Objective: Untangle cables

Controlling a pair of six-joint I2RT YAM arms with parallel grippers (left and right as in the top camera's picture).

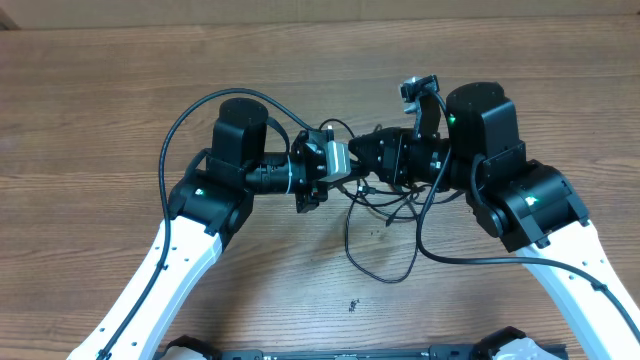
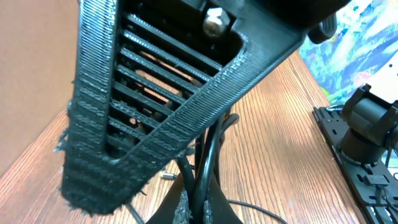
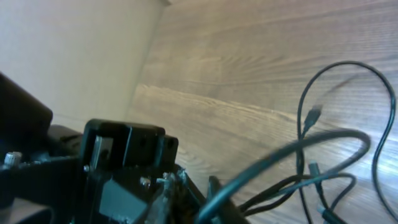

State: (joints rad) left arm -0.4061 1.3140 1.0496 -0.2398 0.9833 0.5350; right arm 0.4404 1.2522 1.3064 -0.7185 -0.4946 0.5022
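Left arm, right arm: white links, black joints, green lights; claw finger ribbed black, seemingly frayed.

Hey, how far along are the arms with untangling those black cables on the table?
Done: nothing visibly; the cables are bunched in one tangle on the table, with a loop trailing toward its near edge. In hand: the left gripper is shut on a strand, and the right gripper sits at the same bunch, its grip unclear. Left: separating every cable.
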